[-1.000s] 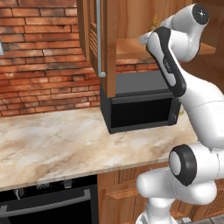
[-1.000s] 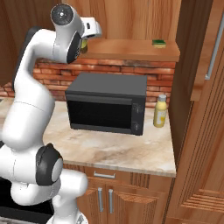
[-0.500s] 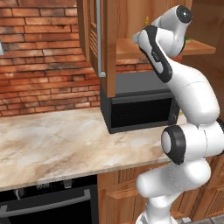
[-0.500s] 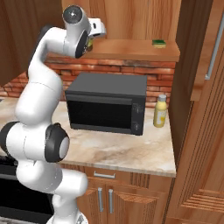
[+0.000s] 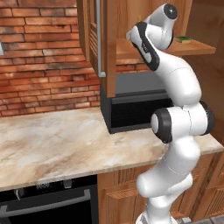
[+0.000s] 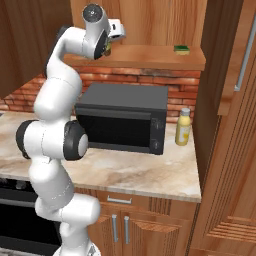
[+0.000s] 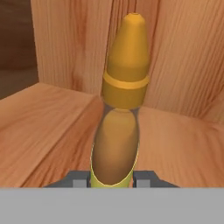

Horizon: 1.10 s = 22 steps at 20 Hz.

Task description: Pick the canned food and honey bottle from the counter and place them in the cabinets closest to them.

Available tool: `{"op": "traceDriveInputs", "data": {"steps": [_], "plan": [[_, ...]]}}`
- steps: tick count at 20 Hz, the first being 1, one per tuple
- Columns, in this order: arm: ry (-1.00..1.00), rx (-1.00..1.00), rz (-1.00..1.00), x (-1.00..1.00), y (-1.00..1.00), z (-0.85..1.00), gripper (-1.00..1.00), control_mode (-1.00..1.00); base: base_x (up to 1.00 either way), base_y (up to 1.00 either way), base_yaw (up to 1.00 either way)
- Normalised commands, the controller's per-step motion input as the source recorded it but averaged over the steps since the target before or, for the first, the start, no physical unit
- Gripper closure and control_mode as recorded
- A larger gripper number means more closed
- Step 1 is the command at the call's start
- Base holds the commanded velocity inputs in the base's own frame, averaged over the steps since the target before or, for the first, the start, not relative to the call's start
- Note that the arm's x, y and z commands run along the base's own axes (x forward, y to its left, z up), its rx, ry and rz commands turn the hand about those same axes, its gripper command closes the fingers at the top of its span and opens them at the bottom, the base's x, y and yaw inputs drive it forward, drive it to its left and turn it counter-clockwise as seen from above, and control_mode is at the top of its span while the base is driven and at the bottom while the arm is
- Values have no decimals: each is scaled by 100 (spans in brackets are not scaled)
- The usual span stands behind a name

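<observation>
- Gripper [image 7: 112,181] is raised inside the open wall cabinet [image 6: 150,20]; jaws closed on the honey bottle [image 7: 117,127], gripping its lower body, with the amber cap end pointing away from the jaws.
- Beyond the jaws: the plain wooden shelf [image 7: 48,118] and grained back panels meeting in a corner behind the bottle. Cannot tell whether the bottle base touches the shelf.
- Along the same shelf, well apart from the jaws, lies a small green-and-yellow item [image 6: 181,49].
- Below the jaws: a black microwave [image 6: 125,122] on the beige veined marble desk [image 5: 57,144].
- A second, pale yellow bottle [image 6: 183,127] stands on the desk just beside the microwave.
- Room: red brick wall [image 5: 39,57] behind the desk, wooden base cupboards [image 6: 130,225] beneath it, and a dark oven front [image 5: 48,201] low down.
</observation>
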Motion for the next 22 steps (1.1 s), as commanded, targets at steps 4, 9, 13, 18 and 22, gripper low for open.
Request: {"op": "traceDriveInputs", "data": {"steps": [4, 9, 13, 18, 22], "plan": [[4, 0, 0, 76, 0, -9, 100, -100, 0, 0, 0], [5, 0, 0, 66, 0, -13, -100, -100, 0, 0, 0], [2, 0, 0, 41, 0, -9, -100, -100, 0, 0, 0], [0, 0, 0, 0, 0, 0, -100, -100, 0, 0, 0], [0, 0, 0, -26, -6, 8, -100, -100, 0, 0, 0]]}}
